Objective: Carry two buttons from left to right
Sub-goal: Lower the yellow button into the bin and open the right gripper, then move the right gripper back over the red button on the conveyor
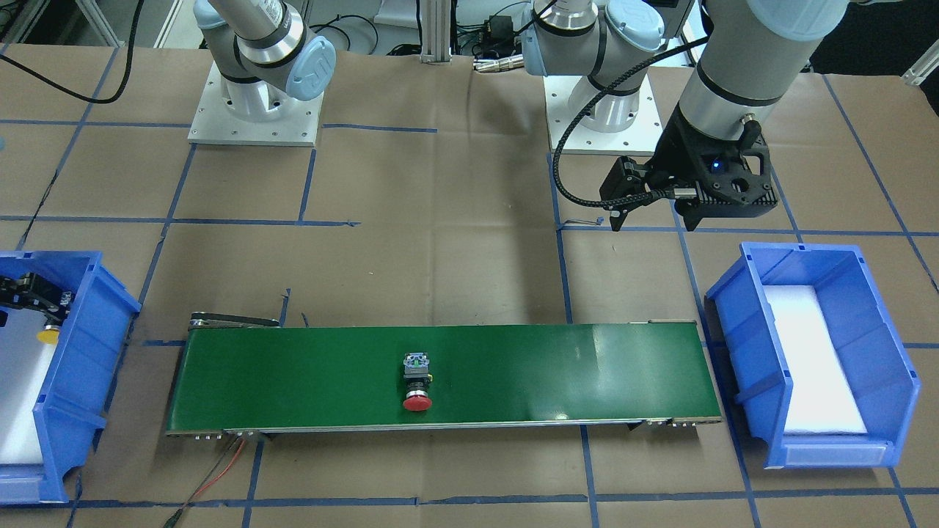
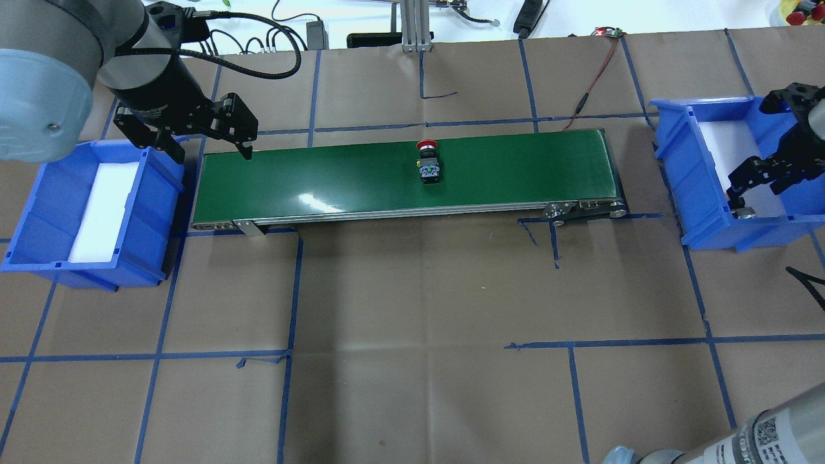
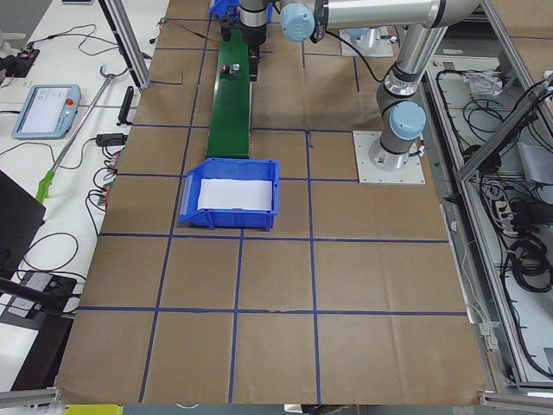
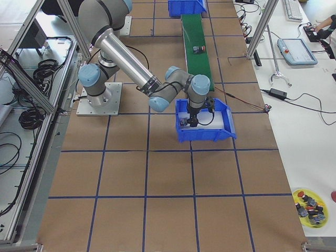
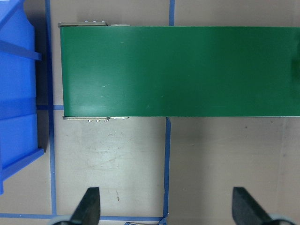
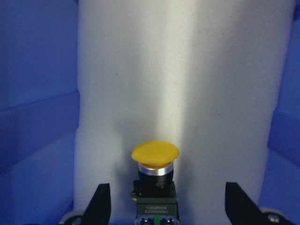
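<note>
1 surface (image 2: 419,322), brown paper with a blue tape grid. 2 arms: left arm (image 2: 38,64), right arm (image 4: 126,58). 1 green belt (image 2: 322,174), lying lengthwise across the surface.

2 blue bins, one past each end of the belt: left bin (image 2: 158,200) and right bin (image 2: 683,167). Each has 1 white foam pad. Left bin holds its pad (image 2: 103,212) only. Right bin holds its pad (image 6: 187,70), one button and the right hand.

2 hands. Left hand (image 2: 209,145) hangs above the belt's left end, by the left bin; fingers (image 5: 89,208) spread wide, nothing between them. Right hand (image 2: 767,174) is down inside the right bin; fingers (image 6: 101,206) wide apart, straddling the button with a gap either side, not gripping.

2 buttons. Red button (image 2: 428,161) lies on its side at about mid-length of the belt: red mushroom cap toward the belt's far edge from the robot, black body, grey-green square block toward the robot. Yellow button (image 6: 154,183) lies on the right bin's foam: yellow mushroom cap, silver ring, black body.
</note>
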Robot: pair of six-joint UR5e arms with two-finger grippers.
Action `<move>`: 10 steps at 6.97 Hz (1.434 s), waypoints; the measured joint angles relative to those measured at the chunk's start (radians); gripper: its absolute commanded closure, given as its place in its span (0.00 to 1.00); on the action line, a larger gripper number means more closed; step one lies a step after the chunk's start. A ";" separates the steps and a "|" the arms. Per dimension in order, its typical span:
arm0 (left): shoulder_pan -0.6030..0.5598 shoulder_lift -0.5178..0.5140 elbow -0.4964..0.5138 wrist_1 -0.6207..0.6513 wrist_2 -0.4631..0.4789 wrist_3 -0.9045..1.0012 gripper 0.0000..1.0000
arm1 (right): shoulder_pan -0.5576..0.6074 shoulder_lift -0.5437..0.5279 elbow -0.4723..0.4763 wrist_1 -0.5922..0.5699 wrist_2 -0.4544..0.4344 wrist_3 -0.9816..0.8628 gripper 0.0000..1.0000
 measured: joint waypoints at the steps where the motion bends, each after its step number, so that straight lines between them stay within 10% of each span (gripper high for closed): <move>1: 0.000 0.000 0.000 0.000 0.000 0.000 0.00 | 0.017 -0.031 -0.013 0.002 0.001 0.007 0.01; 5: 0.000 -0.001 0.002 0.000 0.001 -0.021 0.00 | 0.198 -0.110 -0.208 0.228 -0.011 0.331 0.01; 10: -0.015 -0.006 0.006 0.001 0.007 -0.051 0.00 | 0.505 -0.130 -0.222 0.283 -0.087 0.757 0.01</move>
